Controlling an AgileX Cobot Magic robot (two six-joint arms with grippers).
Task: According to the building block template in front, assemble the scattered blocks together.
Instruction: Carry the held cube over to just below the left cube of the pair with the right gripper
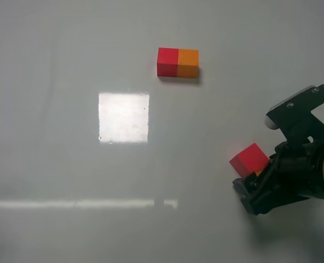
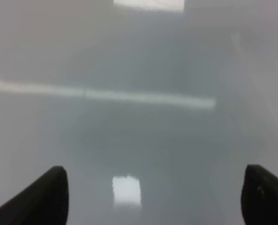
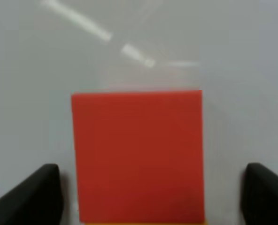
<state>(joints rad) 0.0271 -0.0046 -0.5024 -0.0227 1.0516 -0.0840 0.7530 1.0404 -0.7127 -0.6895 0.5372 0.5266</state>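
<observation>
The building block template (image 1: 177,62), a red-orange bar, lies at the far middle of the table. The scattered red cube (image 1: 249,159) sits at the right, with a sliver of the orange cube (image 1: 259,172) showing behind it under my right gripper (image 1: 259,176). In the right wrist view the red cube (image 3: 136,154) fills the space between the open fingers (image 3: 33,194) without touching them, and an orange edge (image 3: 143,222) shows at its near side. My left gripper (image 2: 153,197) is open and empty over bare table; it is out of the exterior high view.
A bright square light reflection (image 1: 123,117) lies on the grey table (image 1: 52,66) left of the middle, and a long bright streak (image 1: 80,204) runs across the front left.
</observation>
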